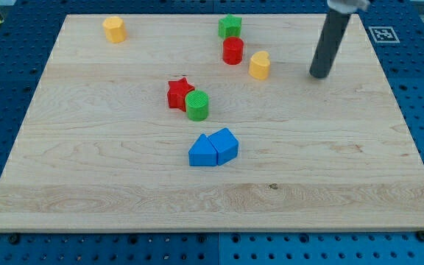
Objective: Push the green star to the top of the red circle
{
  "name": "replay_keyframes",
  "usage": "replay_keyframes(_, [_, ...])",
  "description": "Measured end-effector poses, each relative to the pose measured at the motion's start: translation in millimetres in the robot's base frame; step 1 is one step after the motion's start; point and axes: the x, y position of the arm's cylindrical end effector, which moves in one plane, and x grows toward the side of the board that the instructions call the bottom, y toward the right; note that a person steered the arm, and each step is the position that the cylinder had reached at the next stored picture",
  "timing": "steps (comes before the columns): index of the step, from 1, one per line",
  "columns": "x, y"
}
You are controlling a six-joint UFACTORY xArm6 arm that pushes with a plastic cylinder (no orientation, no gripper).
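Green star (230, 26): sits at the far edge of the desk (87, 169), right of centre, directly beyond the red circle (232, 51) and just about touching it.
Yellow block, far left (114, 29): well apart from everything, no concern.
Red star (178, 93): mid-desk, touching the green circle (197, 106) on its right.
Blue blocks (213, 149): two wedge-like pieces pressed together, nearer than the red star pair.
Yellow block, right (260, 65): just right of the red circle and slightly nearer.
My tip (319, 74): on the desk well to the right of the green star, touching no block.
Jaws: none on this rig; only the bare rod, holding nothing.
Progress: by my reading the star already lies at the top of the circle, so little or nothing is left.
Doing it well: any correction should be a light nudge from the star's right side, staying beyond the yellow block, so the circle is not shifted.
Orientation: the star is squat with no long axis; which way its points face is too small to tell.
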Motion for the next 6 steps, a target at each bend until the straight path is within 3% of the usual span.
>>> replay_keyframes(1, [61.4,-34.9])
replay_keyframes(2, [84.3,-108.5])
replay_keyframes(4, [91.0,-258.6])
replay_keyframes(5, [77.0,-288.3])
replay_keyframes(6, [67.1,-235.0])
